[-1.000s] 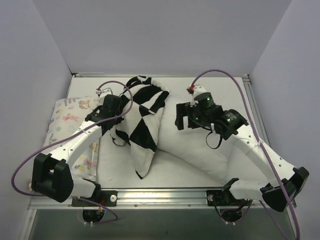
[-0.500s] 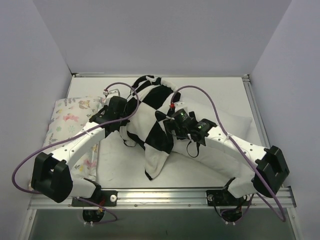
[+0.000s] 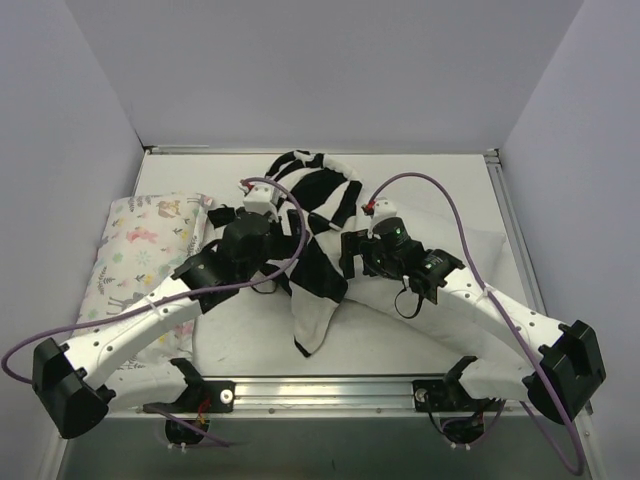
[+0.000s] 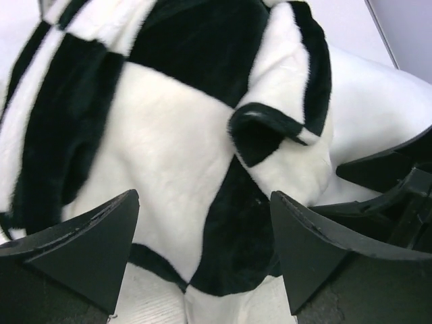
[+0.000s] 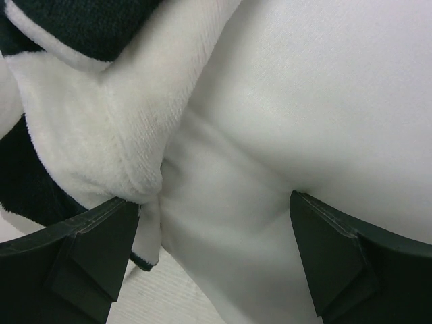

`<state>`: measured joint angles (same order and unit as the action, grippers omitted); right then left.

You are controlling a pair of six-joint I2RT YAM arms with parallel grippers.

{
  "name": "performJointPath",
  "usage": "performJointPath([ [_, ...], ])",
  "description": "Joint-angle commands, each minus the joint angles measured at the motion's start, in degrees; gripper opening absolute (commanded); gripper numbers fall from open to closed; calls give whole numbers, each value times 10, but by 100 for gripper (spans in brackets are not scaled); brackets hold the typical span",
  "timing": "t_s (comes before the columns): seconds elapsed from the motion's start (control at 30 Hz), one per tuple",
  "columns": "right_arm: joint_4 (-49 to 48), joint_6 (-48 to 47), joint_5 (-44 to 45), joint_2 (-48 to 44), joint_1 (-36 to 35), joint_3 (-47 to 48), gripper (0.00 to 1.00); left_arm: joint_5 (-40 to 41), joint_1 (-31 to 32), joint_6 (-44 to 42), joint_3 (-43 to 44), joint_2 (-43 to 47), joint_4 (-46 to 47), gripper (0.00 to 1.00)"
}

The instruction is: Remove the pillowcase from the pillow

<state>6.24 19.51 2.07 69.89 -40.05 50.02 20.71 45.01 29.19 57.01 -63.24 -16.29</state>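
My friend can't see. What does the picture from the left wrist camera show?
A fuzzy black-and-white checkered pillowcase fills the picture, bunched up just beyond the open left gripper. A plain white pillow shows behind it on the right.

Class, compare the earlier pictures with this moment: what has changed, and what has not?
The left pincer opened, letting go of the pillowcase, and shifted right. The right pincer, open, came down to the pillowcase's edge over the pillow. The floral pillow stayed put.

Pillow [image 3: 478,248] largely in view — right of the pillowcase [image 3: 325,195]
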Motion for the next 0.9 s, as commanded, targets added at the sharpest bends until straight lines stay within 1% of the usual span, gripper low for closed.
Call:
performJointPath([
  [0.0,-1,14,-15,2,5,-7,98,-4,26,-25,17,-61,55,87],
  [0.03,-1,16,-16,3,5,-6,98,-7,37,-26,22,-78,61,97],
  [0.1,-1,20,-16,5,4,-6,98,-7,47,-26,37,-127,79,97],
  [0.17,-1,21,-15,7,6,-7,98,10,48,-16,58,-175,74,98],
  [0.23,-1,23,-14,6,9,-8,98,29,48,-12,70,-199,61,91],
  [0.27,0,23,-11,3,9,-11,98,54,47,-6,77,-215,46,84],
  [0.3,2,21,-10,3,10,-13,98,111,45,22,93,-219,-2,69],
  [0.33,3,19,-7,0,12,-15,98,136,39,37,96,-219,-23,36],
  [0.37,7,17,-3,-1,12,-14,98,148,23,50,93,-208,-36,23],
  [0.4,14,12,4,-4,12,-12,98,164,15,64,80,-199,-47,15],
  [0.43,18,4,7,-5,11,-12,98,176,8,71,73,-190,-56,0],
  [0.5,35,-6,21,-4,8,1,98,200,-12,84,66,-171,-81,0],
  [0.6,56,-29,74,9,-18,30,99,172,-22,65,52,-165,-65,0],
  [0.63,66,-35,133,17,-32,40,100,173,-22,64,52,-167,-67,0],
  [0.67,75,-46,160,28,-56,53,100,175,-22,68,52,-171,-71,0],
  [0.73,91,-52,203,62,-70,76,100,172,-31,76,48,-172,-73,0],
  [0.8,100,-47,218,88,-72,80,100,165,-39,76,47,-167,-74,0],
  [0.87,101,-43,233,95,-73,69,100,169,-63,75,49,-159,-86,0],
])
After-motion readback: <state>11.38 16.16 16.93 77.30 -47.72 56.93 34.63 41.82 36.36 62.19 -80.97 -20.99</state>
